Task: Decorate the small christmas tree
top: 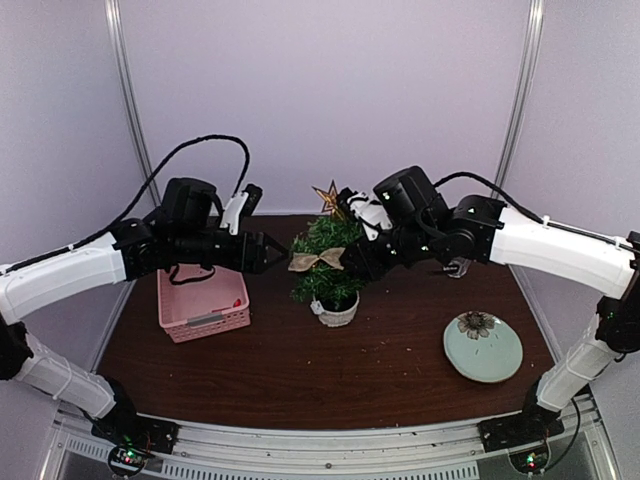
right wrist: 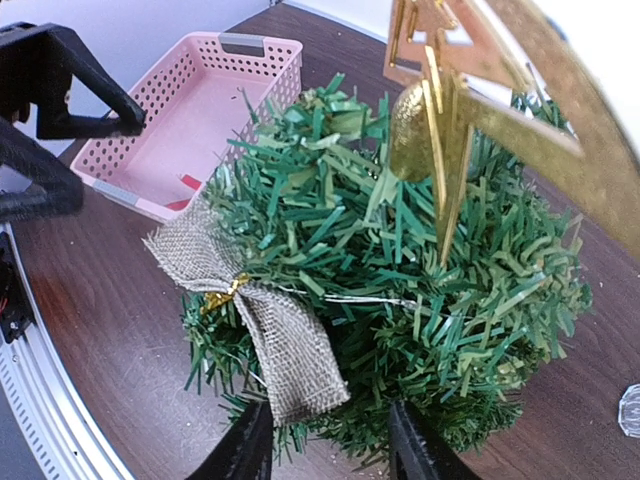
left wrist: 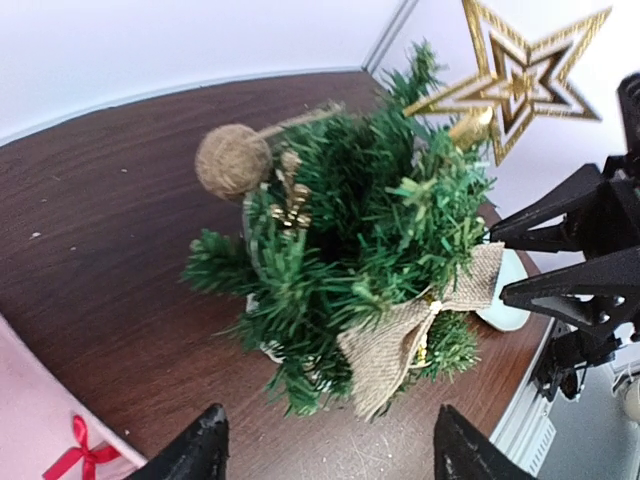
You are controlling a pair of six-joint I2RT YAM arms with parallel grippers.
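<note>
- Sitting mid-table, small christmas tree [top: 325, 270] is upright in its white pot [top: 336, 312], w/ gold star [top: 328, 197] on top and burlap bow [top: 316, 260] on the front
- left gripper [top: 272, 252] at tree's 9 o'clock, jaws wide apart, nothing in em
- right gripper [top: 352, 262] at 3 o'clock, fingers spread, empty too, tips right by the foliage
- pink basket [top: 203, 305] at 8 o'clock, green plate [top: 483, 346] at 4 o'clock

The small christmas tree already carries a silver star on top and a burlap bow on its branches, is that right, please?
Not quite: the star on the small christmas tree is gold, not silver, as the right wrist view shows; the burlap bow is on its branches.
</note>
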